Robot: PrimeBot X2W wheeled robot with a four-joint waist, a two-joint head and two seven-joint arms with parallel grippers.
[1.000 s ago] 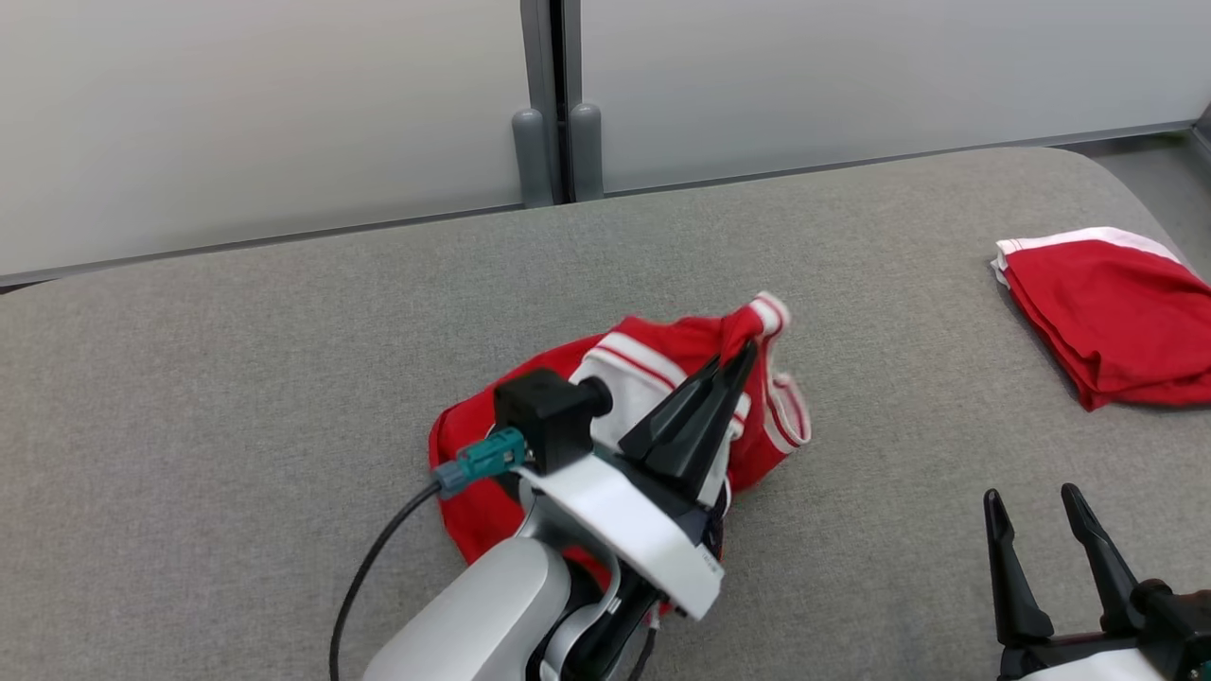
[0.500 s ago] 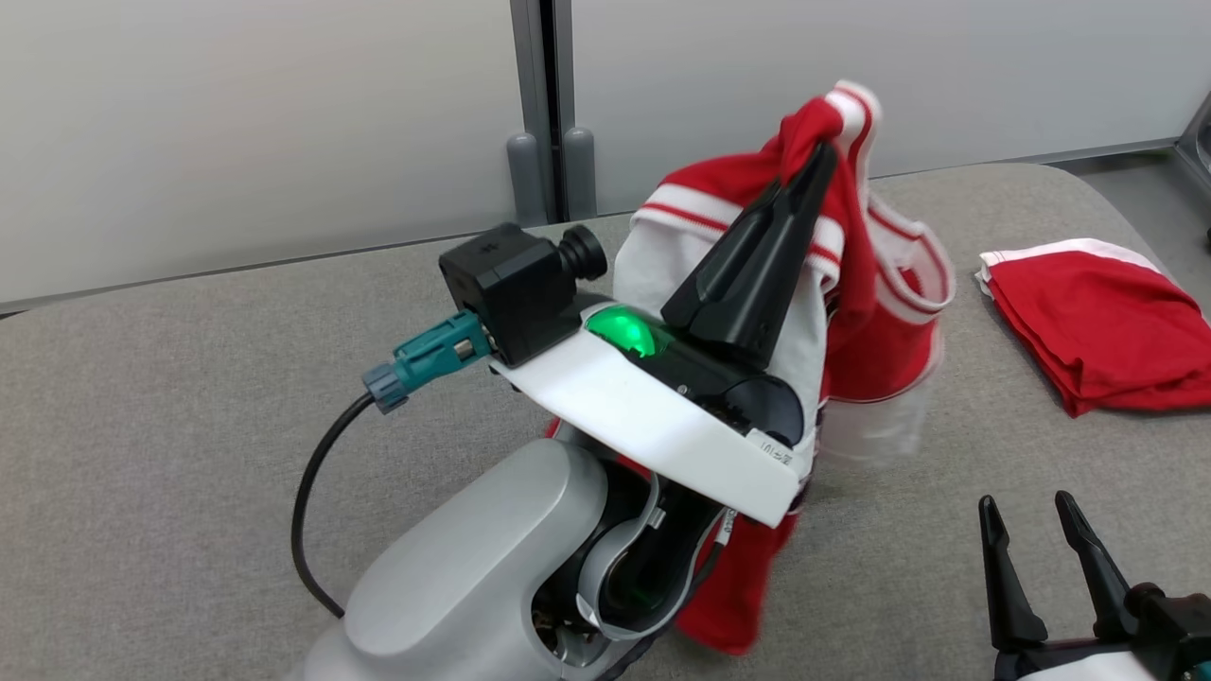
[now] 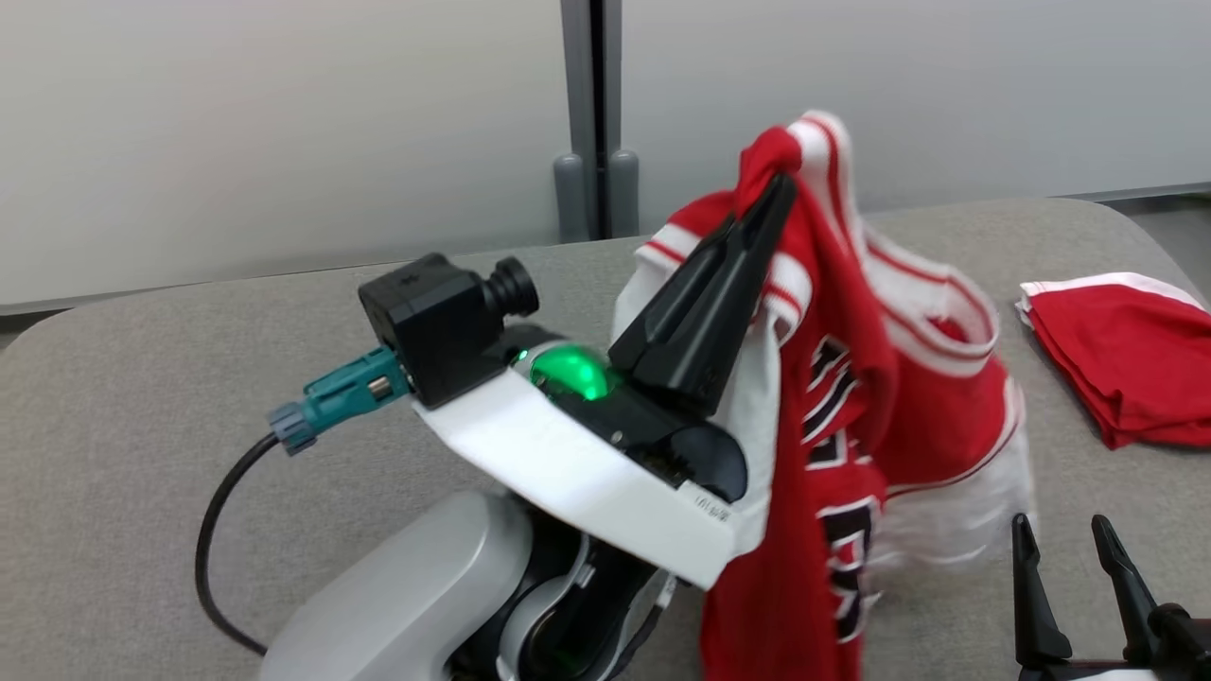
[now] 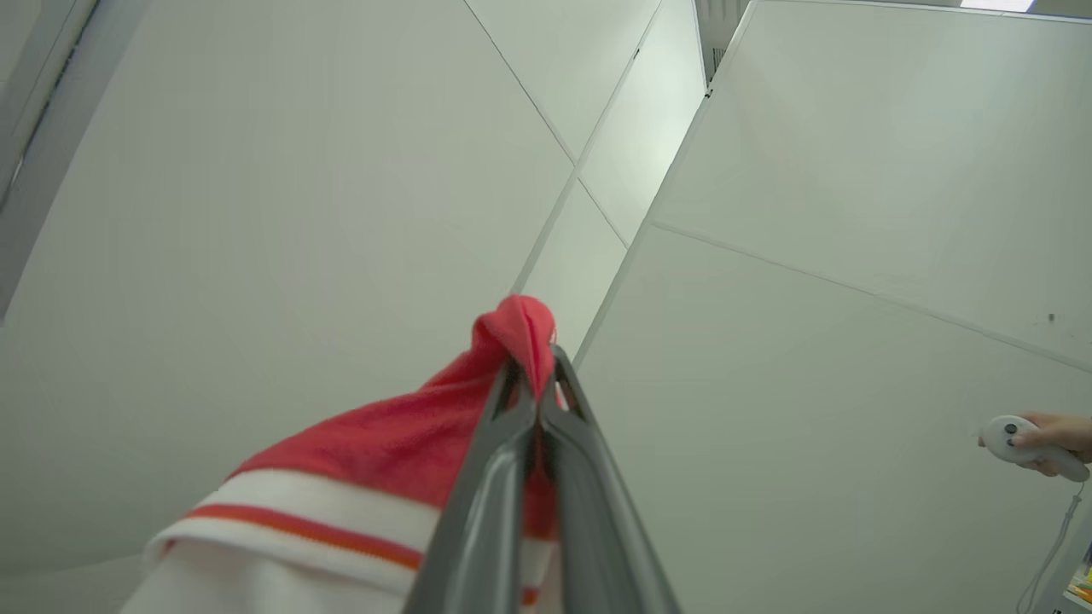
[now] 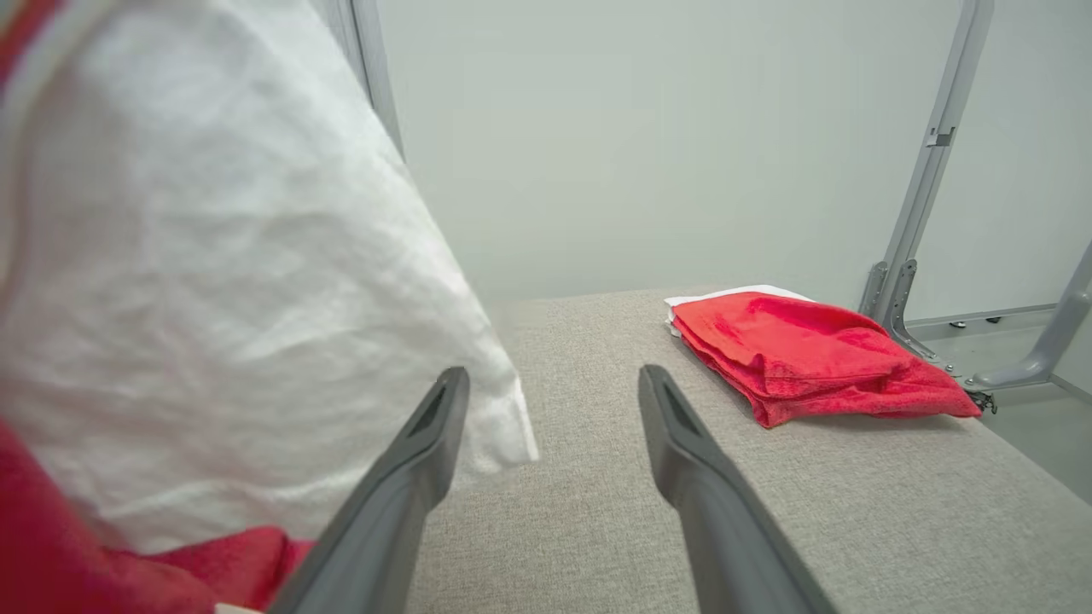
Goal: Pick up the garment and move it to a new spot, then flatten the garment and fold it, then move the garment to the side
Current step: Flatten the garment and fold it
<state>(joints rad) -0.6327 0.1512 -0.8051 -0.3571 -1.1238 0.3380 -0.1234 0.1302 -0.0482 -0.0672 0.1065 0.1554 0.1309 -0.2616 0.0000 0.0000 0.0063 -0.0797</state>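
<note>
Nearest us, our right gripper (image 3: 1060,522) sits low at the right, its two fingers spread apart with nothing between them and the hanging cloth just beside one finger. Our left gripper (image 3: 783,184) is raised, fingers pinched tight on a bunched red edge of the garment (image 3: 851,378), a red-and-white jersey that hangs from it over the grey padded surface (image 3: 142,397). Farther right on that surface lies a folded red cloth (image 3: 1126,369). Beyond stand pale wall panels (image 3: 284,123).
</note>
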